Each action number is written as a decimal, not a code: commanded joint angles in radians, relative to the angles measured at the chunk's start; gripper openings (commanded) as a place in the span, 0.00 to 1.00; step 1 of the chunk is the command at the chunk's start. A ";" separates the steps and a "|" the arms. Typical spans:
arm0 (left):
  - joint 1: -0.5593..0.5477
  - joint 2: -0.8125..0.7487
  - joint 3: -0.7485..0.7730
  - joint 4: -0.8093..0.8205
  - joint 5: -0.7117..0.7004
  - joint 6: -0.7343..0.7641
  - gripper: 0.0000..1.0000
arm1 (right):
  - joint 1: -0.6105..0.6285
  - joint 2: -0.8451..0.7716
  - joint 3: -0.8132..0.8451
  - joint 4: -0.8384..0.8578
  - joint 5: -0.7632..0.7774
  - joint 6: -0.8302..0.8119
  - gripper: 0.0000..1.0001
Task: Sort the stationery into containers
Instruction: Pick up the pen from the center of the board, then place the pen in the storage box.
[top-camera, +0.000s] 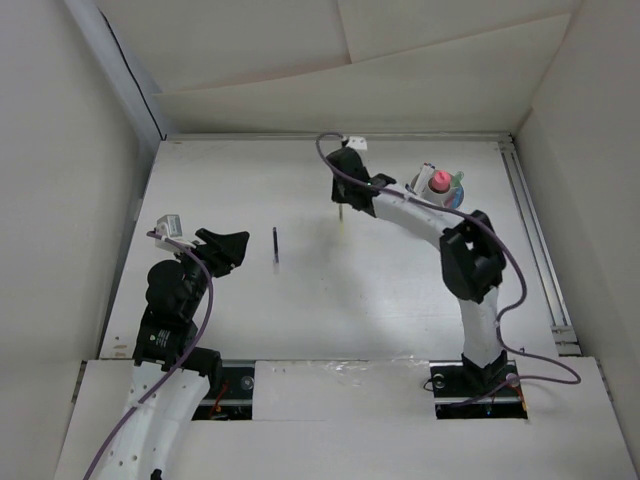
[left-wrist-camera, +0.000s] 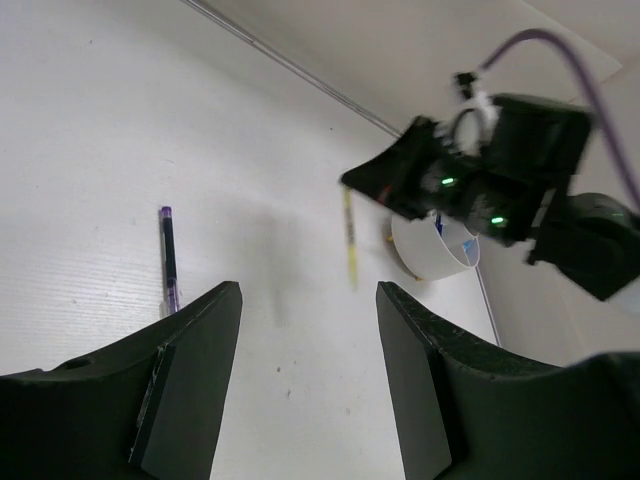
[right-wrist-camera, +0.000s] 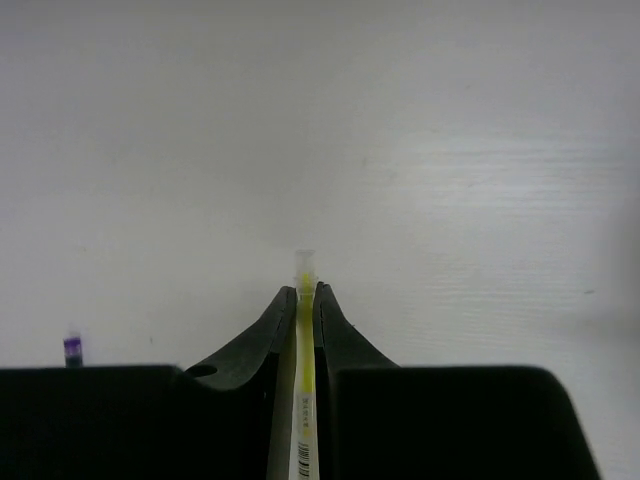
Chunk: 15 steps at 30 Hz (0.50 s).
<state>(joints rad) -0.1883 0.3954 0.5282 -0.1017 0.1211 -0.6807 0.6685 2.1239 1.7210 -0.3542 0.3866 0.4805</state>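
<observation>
My right gripper (right-wrist-camera: 305, 295) is shut on the thin yellow pen (right-wrist-camera: 304, 330), which runs lengthwise between its jaws with the clear tip poking out. The left wrist view shows the yellow pen (left-wrist-camera: 349, 240) hanging down from the right gripper (left-wrist-camera: 375, 182) above the table. From above, the right gripper (top-camera: 346, 185) is at the back centre, left of the white cup (top-camera: 436, 188), which holds pink and green pieces. A dark blue pen (top-camera: 276, 245) lies on the table. My left gripper (left-wrist-camera: 308, 380) stands open over bare table, left of the blue pen (left-wrist-camera: 169, 258).
A metal rail (top-camera: 532, 240) runs along the table's right edge, just beyond the cup (left-wrist-camera: 432, 252). White walls close in the back and both sides. The arm bases sit at the near edge.
</observation>
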 joint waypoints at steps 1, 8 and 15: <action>-0.002 -0.007 -0.008 0.043 0.009 0.003 0.53 | -0.079 -0.197 -0.049 0.152 0.130 -0.034 0.00; -0.002 -0.007 -0.008 0.053 0.009 0.003 0.53 | -0.239 -0.347 -0.161 0.245 0.438 -0.117 0.00; -0.002 -0.007 -0.008 0.053 0.009 0.003 0.53 | -0.299 -0.328 -0.230 0.474 0.685 -0.292 0.00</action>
<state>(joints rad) -0.1883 0.3950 0.5278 -0.1009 0.1223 -0.6811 0.3614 1.7756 1.5200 -0.0353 0.9176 0.3019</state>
